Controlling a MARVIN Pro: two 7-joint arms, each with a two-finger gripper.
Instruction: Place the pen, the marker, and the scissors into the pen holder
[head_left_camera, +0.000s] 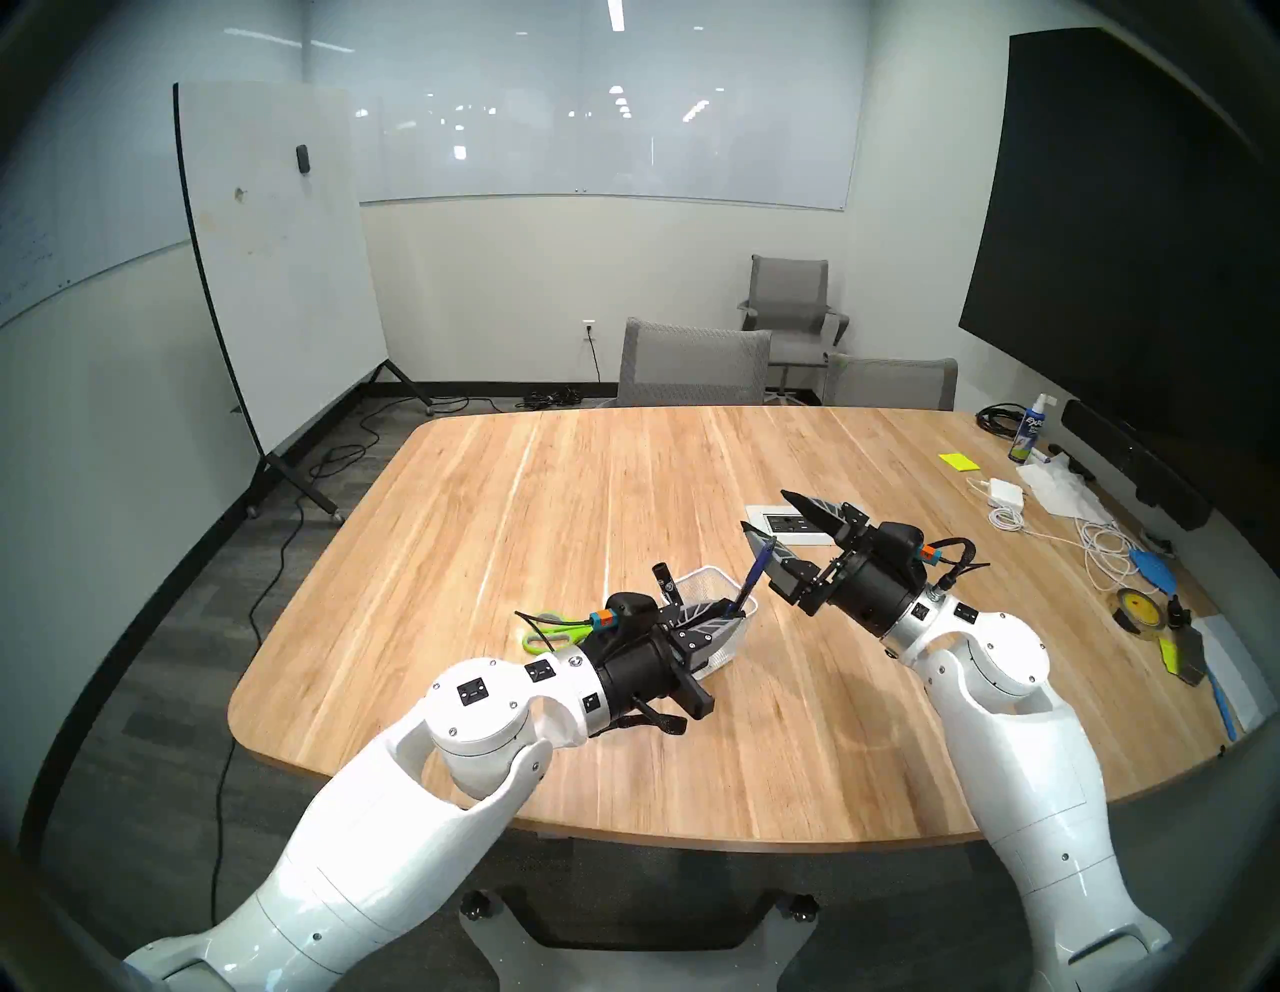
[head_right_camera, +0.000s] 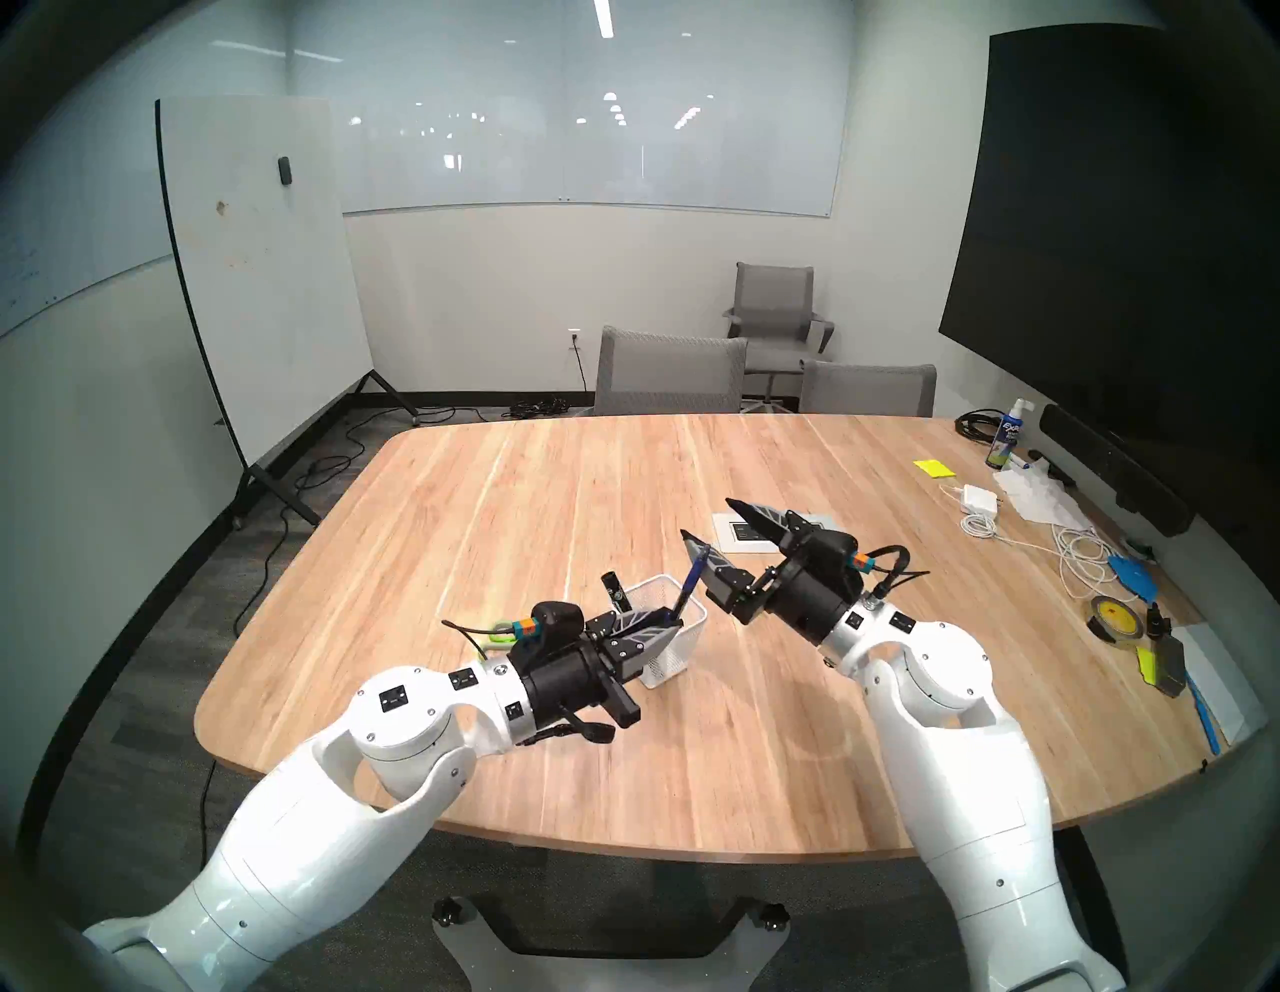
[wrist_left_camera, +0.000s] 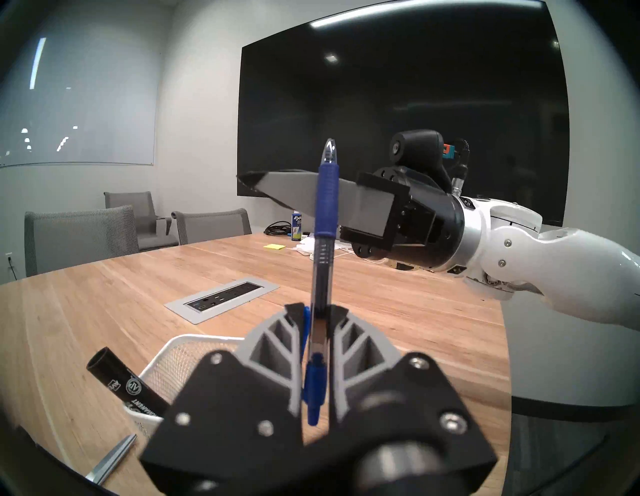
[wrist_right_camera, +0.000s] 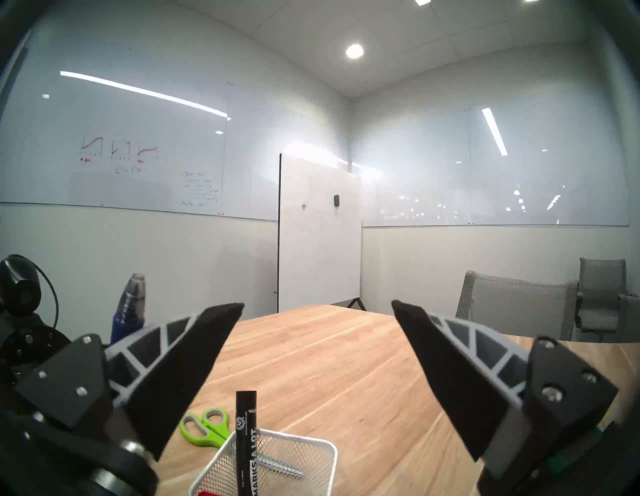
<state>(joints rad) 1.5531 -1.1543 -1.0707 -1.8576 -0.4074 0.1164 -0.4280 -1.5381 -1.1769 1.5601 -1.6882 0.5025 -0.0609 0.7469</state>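
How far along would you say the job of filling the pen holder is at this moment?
Done: the black marker stands in the pen holder. In hand: the left pincer is shut on the pen, holding it upright above the holder, while the right pincer stands open and empty beside it. Left: the pen must go in, and the scissors lie on the table.
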